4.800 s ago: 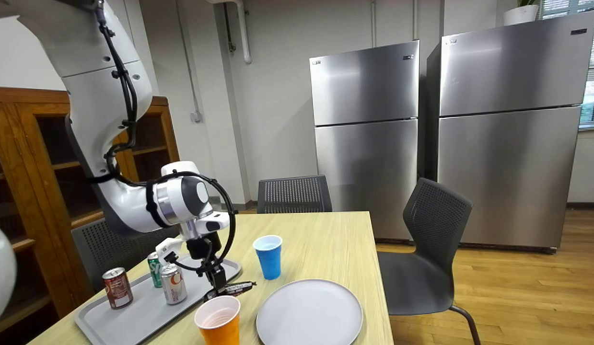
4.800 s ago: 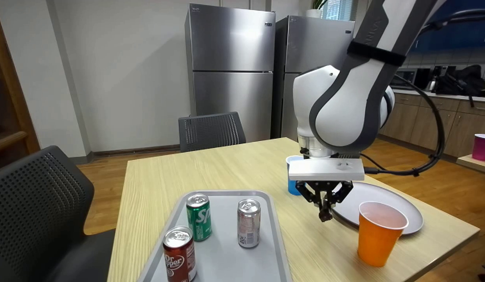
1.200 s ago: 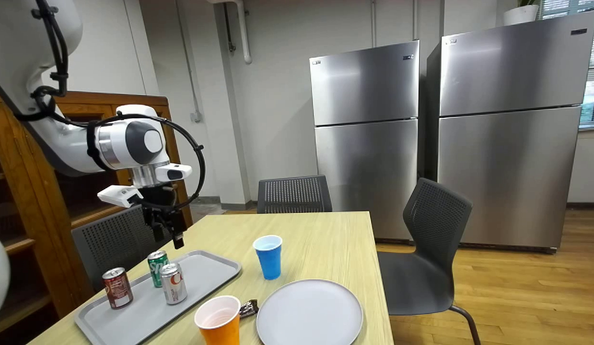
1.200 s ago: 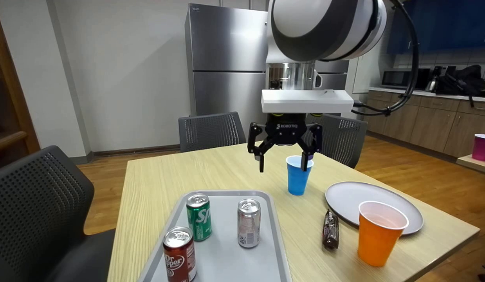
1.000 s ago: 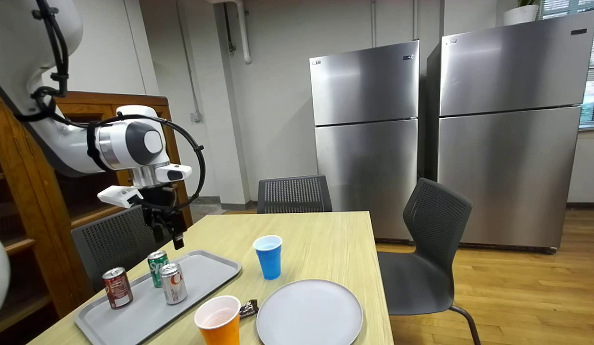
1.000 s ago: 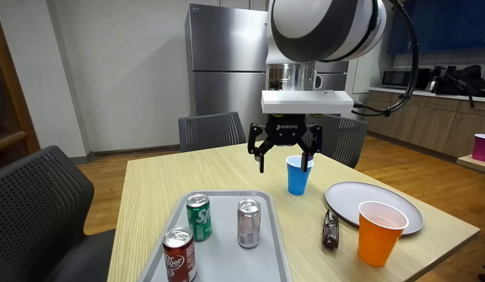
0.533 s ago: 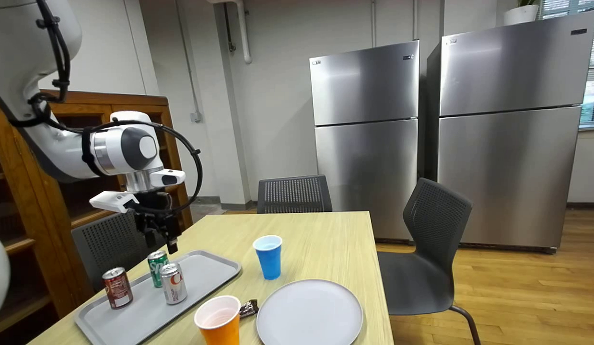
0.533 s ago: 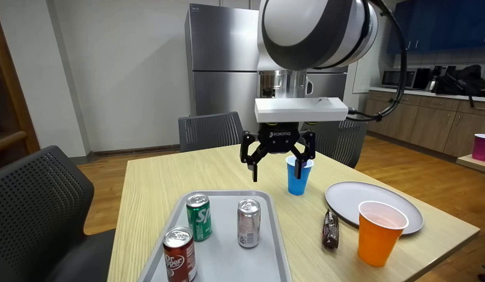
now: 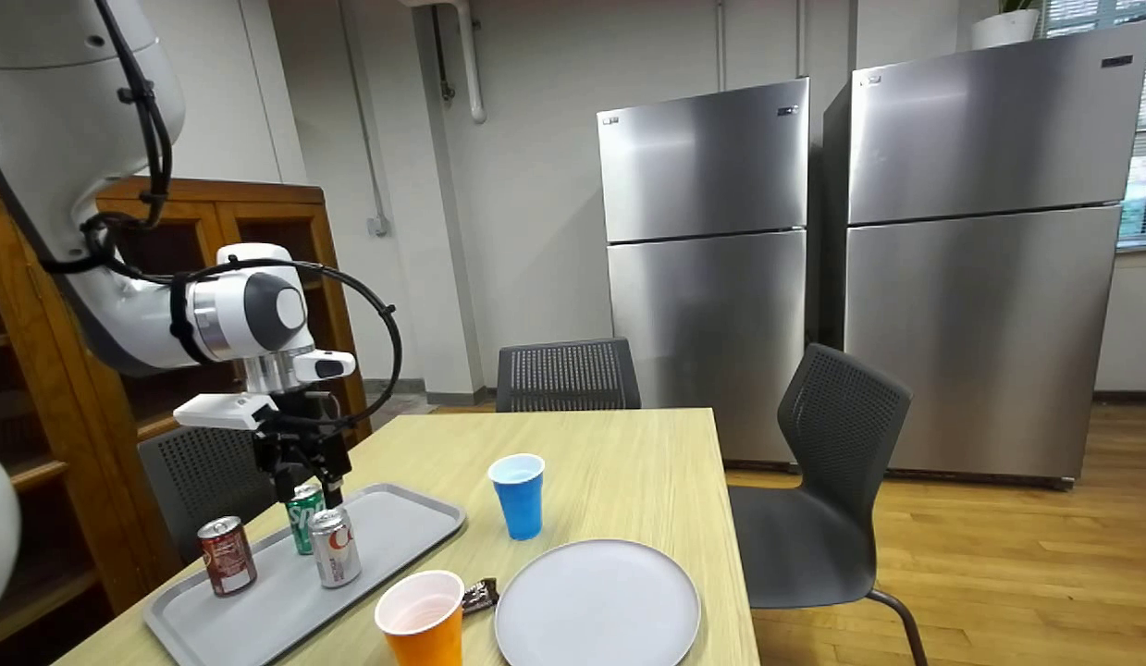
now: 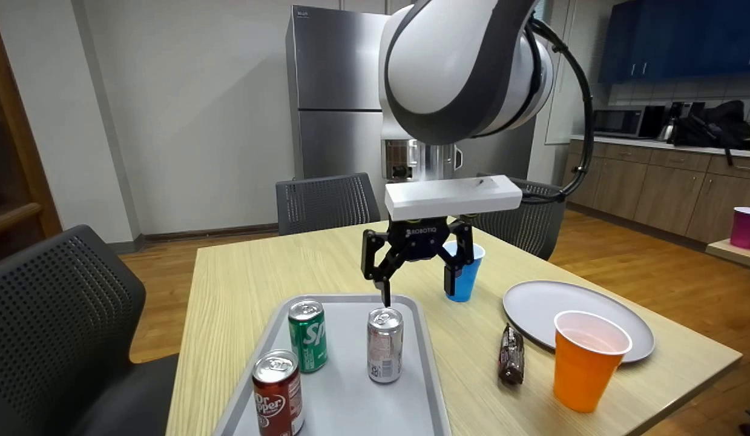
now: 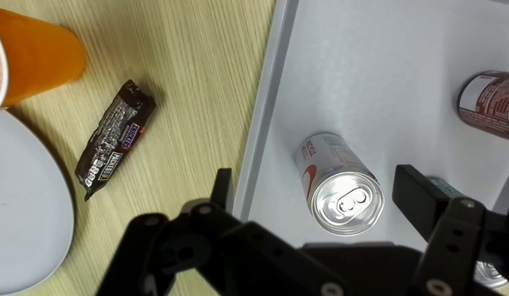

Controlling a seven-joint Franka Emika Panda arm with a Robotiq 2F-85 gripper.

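Note:
My gripper [image 10: 417,289] stands open above the grey tray [image 10: 350,402], nothing held. In the wrist view a silver can [image 11: 346,203] shows between the two spread fingers, apart from both. The same can is upright on the tray, its top just below one fingertip in an exterior view [image 10: 386,297]. A green Sprite can [image 10: 308,339] and a dark red Dr Pepper can [image 10: 276,399] stand on the tray too. One finger covers most of the green can in the wrist view. A wrapped Snickers bar [image 11: 114,139] lies on the table beside the tray.
A blue cup [image 9: 520,499] stands behind the gripper in an exterior view. Near the bar are an orange cup [image 10: 586,369] and a round grey plate [image 9: 597,610]. Dark chairs [image 9: 841,481] surround the wooden table [image 9: 619,472]; two steel fridges [image 9: 707,185] stand beyond.
Several seconds ago the gripper was closed on the bar beside the plate; the bar now lies free. Over the last second the open gripper has come down and moved toward the silver can.

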